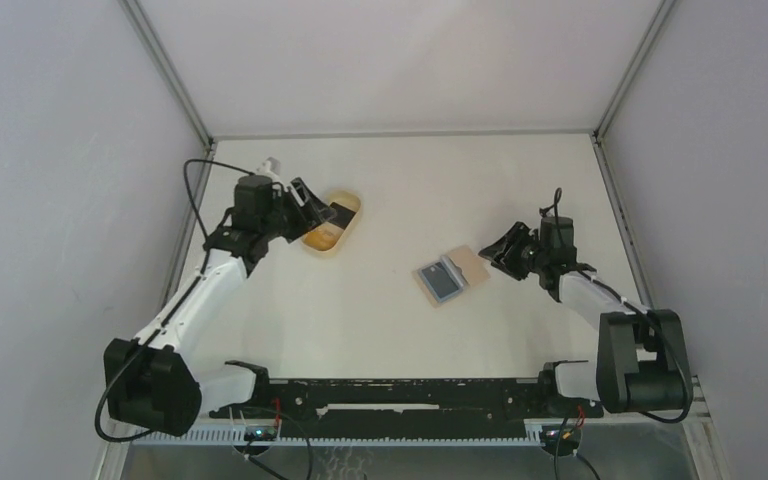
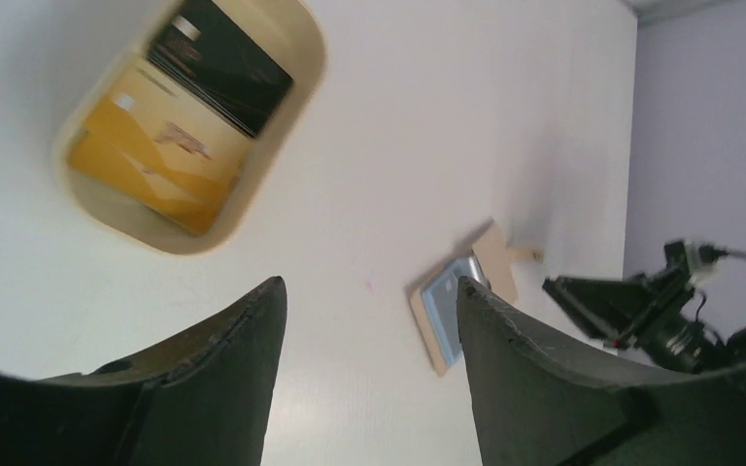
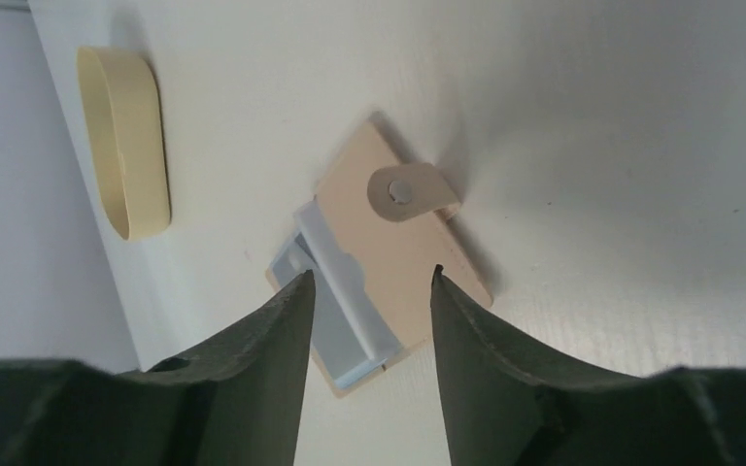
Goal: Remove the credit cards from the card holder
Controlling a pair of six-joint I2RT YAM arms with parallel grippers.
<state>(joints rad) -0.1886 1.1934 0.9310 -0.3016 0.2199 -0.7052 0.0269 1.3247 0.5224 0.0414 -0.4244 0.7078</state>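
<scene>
R gripper [image 3: 371, 277]: two dark fingers [image 3: 253, 379] fill the lower edge of the right wrist view. Jaws stand parted at a moderate gap, nothing clamped between them. It hangs just above the table [image 1: 380, 330], not touching the item below

Directly below, seen through the gap: card holder [image 3: 355, 184], flat tan sleeve, lying flat on the table at an angle to the fingers. Snap-button tab [image 3: 403, 189] is unfastened and sticks out past one long edge

Credit cards [image 3: 350, 311]: light blue, stacked, approx. half exposed at the holder's end nearest the fingers. Remainder sits under the tan face, and a thin tan edge shows round the exposed end. No. of cards: cannot tell

In the top view the holder lies right of table centre, with the R gripper just beside its tab side

L gripper [image 2: 369, 282]: jaws wide apart, empty. Positioned at far left of the table, above the near end of the oval tray [image 2: 316, 58], no contact visible

The tray is beige w/ raised rim and sits well apart from the holder. Contents: 1 black card [image 2: 219, 63] and 1 yellow card [image 2: 151, 155], overlapping, both flat inside the rim
</scene>
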